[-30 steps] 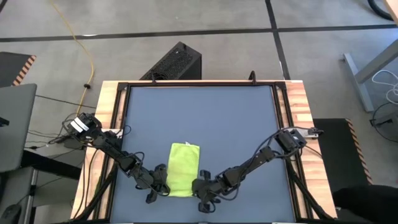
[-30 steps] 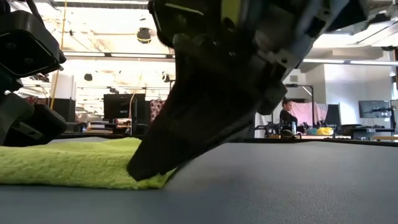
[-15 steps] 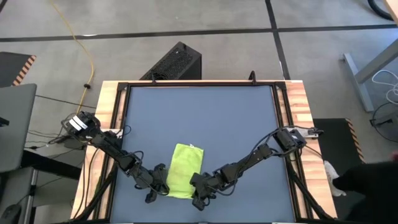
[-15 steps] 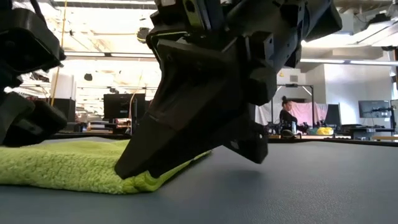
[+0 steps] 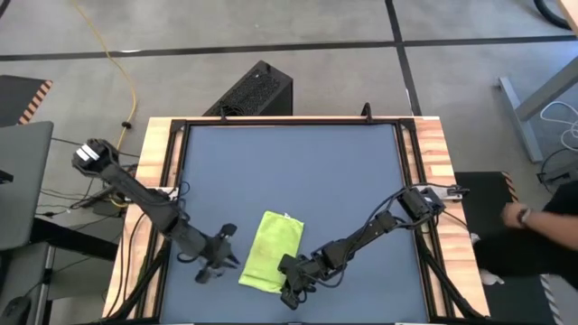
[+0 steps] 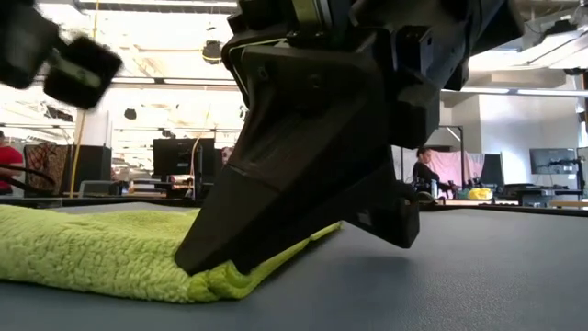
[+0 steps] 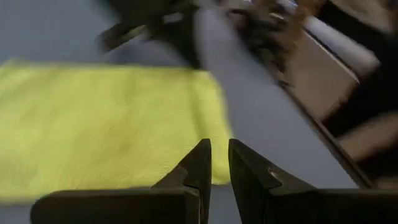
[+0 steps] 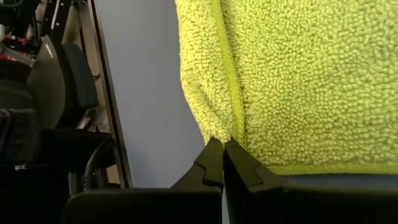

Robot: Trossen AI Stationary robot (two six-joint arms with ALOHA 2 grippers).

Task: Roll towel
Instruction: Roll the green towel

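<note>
On the dark table mat (image 5: 298, 171), toward its near edge, lies the lime-green towel (image 5: 269, 252). At the towel's near right corner, the right gripper (image 5: 287, 291) pinches the hem, fingers clamped together on it. Beside the towel's left edge, the left gripper (image 5: 213, 260) hovers free, fingers a slit apart, holding nothing.

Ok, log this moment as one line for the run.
towel: flat on mat, unrolled | right claw: shut on towel corner | left claw: beside towel, empty
</note>
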